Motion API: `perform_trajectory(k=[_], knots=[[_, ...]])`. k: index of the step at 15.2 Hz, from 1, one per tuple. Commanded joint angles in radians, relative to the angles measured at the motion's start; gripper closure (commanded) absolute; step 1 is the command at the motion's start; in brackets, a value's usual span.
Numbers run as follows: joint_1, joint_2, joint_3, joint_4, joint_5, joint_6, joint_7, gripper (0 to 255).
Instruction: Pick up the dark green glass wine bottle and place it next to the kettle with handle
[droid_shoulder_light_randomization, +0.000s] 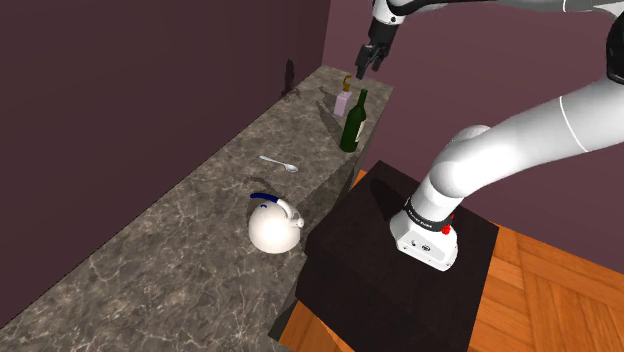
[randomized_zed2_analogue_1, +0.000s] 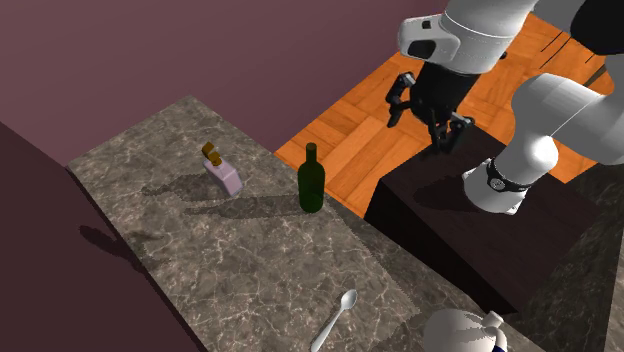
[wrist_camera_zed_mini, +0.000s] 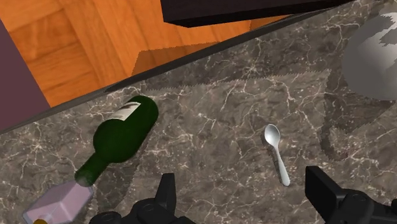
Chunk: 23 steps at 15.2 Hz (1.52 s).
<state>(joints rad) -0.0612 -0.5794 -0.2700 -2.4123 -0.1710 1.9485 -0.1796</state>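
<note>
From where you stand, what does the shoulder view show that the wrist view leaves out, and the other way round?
Shoulder view, over the wrist view: the white arm rising from its stand, and the blue part atop the white kettle.
Wrist view, over the shoulder view: nothing more.
Both: the dark green bottle with its pale label, the spoon, the small lilac bottle, the kettle, the marble counter and the open black gripper.

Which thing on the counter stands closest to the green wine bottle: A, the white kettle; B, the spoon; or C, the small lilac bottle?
C: the small lilac bottle stands right beside the green wine bottle, while the spoon and the white kettle sit farther off.
</note>
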Motion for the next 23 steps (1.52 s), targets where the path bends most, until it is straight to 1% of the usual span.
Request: perform_trajectory(k=[1,5,8,11,14,16,19,23], knots=[[-0.006,0.058,-0.046,0.014,-0.001,0.043,-0.044,0],[-0.007,0.183,-0.131,0.057,0.019,0.120,-0.133,0],[-0.004,0.289,-0.194,0.102,0.056,0.171,-0.209,0],[-0.001,0.404,-0.252,0.157,0.116,0.213,-0.296,0],[-0.006,0.530,-0.299,0.224,0.201,0.243,-0.394,0],[-0.019,0.618,-0.319,0.276,0.267,0.255,-0.463,0],[-0.059,0.754,-0.328,0.364,0.370,0.257,-0.562,0],[-0.071,0.791,-0.318,0.360,0.401,0.290,-0.585,0]])
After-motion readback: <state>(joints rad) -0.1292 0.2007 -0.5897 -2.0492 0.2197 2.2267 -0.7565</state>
